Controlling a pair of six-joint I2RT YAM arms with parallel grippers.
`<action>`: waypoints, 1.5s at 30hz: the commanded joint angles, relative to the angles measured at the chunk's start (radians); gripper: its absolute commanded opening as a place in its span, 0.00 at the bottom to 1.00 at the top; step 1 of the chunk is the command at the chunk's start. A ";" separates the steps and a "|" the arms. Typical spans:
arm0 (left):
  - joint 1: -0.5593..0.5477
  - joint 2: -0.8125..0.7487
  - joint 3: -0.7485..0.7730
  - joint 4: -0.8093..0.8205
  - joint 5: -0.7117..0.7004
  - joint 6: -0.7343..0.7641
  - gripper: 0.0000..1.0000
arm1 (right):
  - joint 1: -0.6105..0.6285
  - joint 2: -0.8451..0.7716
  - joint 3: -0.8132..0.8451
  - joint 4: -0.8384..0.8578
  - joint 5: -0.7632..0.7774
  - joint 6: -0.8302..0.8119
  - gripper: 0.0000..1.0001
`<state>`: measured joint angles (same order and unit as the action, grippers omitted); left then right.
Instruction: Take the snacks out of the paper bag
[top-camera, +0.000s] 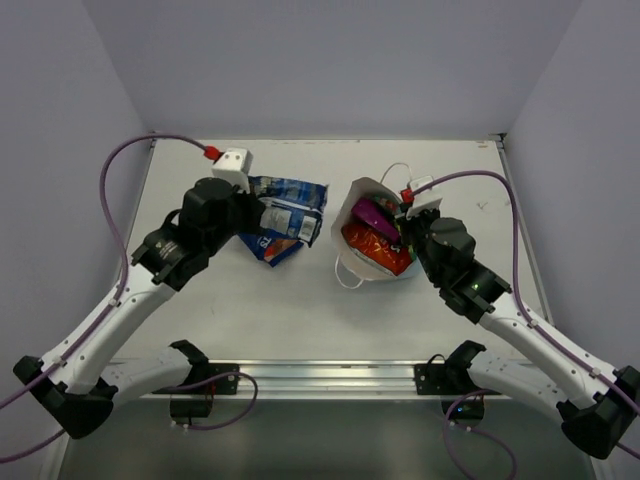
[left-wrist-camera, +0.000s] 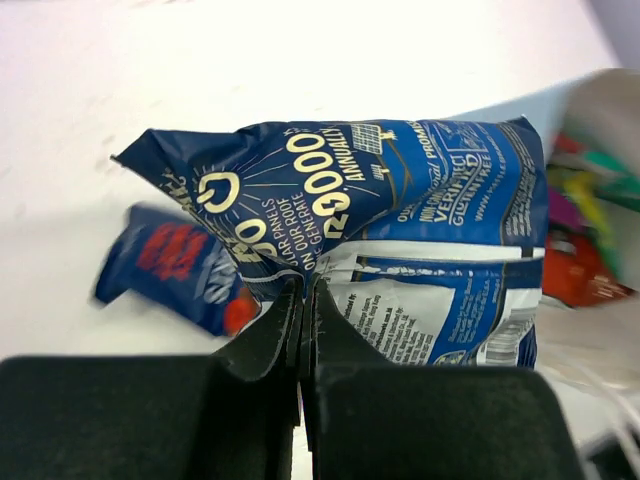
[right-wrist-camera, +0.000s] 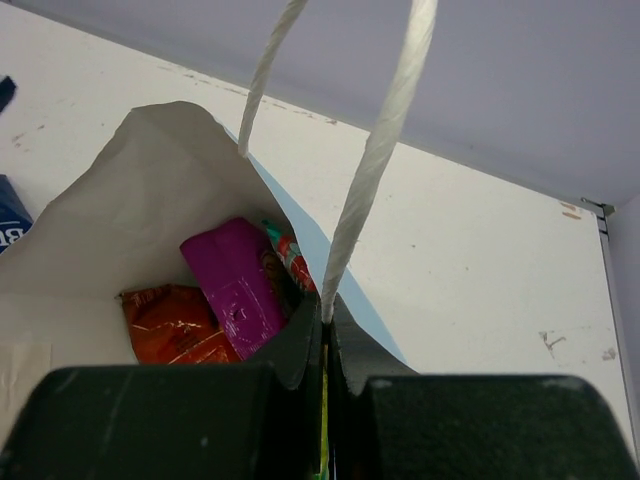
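Worktop (top-camera: 300, 310): white, flat, both arms reaching in from the near edge.

Packets outside the bag: 2.
- Crinkly blue-white foil packet (left-wrist-camera: 400, 220): held at its edge by the left pincer (left-wrist-camera: 303, 295), whose fingers are clenched tight on the foil. It sits left of the bag and apart from it. I cannot tell whether it touches the worktop.
- Small dark blue foil packet with red print (top-camera: 272, 248): lies flat on the worktop just nearer than the held one, partly overlapped by it in the top view. No pincer touches it.

Light blue rectangular paper bag (top-camera: 352, 205), white inside: stands right of centre with its mouth open upward. The right pincer (right-wrist-camera: 325, 325) is clenched on the bag's rim at the right side. 2 thin white cord handles (right-wrist-camera: 380, 150) are seen in the right wrist view, one rising from right at that grip.

Packets visible inside the bag: at least 4.
- Magenta-purple foil packet (right-wrist-camera: 240, 280): leans upright against the right wall.
- Orange-red foil packet (right-wrist-camera: 175, 325): lies lower, touching the magenta one on its left.
- A narrow edge with green and red print (right-wrist-camera: 285, 250), wedged between the magenta packet and the wall; too little shows to name it.
- A yellow-green packet: shows by the right pincer.

The left wrist view shows blurred colours in the bag mouth, not countable.
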<state>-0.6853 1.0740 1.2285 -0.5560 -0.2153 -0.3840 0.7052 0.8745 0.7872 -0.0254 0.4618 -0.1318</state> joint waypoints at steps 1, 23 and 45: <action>0.131 -0.060 -0.127 -0.139 -0.081 -0.065 0.00 | -0.009 -0.012 0.003 0.019 0.041 0.014 0.00; 0.474 -0.141 -0.469 -0.099 0.071 -0.135 0.59 | -0.009 -0.034 0.015 0.005 -0.032 0.000 0.00; -0.268 0.203 0.072 0.217 0.128 0.275 0.84 | -0.009 -0.032 0.066 -0.053 -0.187 -0.084 0.00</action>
<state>-0.8806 1.2205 1.2469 -0.4206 -0.0528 -0.2501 0.6960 0.8505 0.8017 -0.0937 0.3206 -0.2005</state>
